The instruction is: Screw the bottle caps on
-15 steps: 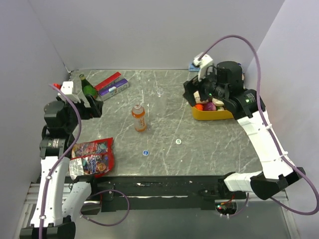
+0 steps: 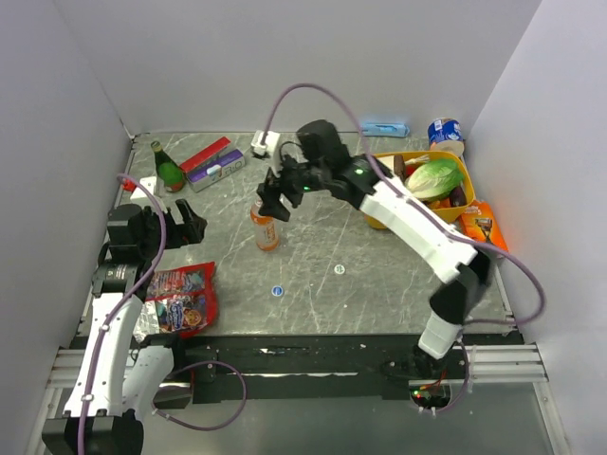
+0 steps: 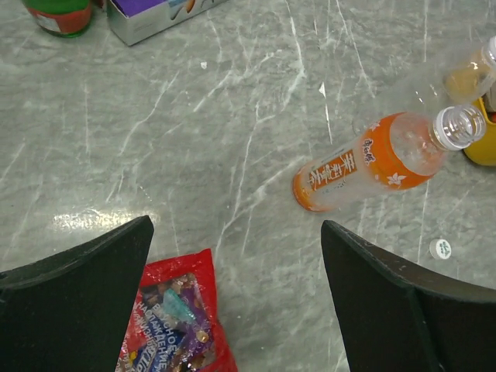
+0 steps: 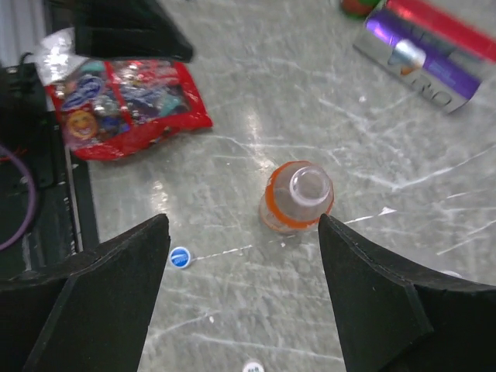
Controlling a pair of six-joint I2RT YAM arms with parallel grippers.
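Nothing is capped: the blue cap (image 2: 277, 290) and whitish cap (image 2: 339, 269) lie on the table (image 2: 408, 261) on the near side of the bottle (image 2: 265, 226), which stands upright, neck bare. Left of it the left gripper (image 3: 236, 232) gapes empty. Over it the right gripper (image 4: 242, 225) hovers, jaws spread, holding nothing. Step, I judge: seizing the bottle; next, lower squarely around it and close

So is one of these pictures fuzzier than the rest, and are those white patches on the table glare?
Yes: the right wrist view is soft all over, the bottle and purple box blurred. The left wrist view is crisp, with a white glare patch on the table by the snack bag. The top view is evenly lit, shadows faint.
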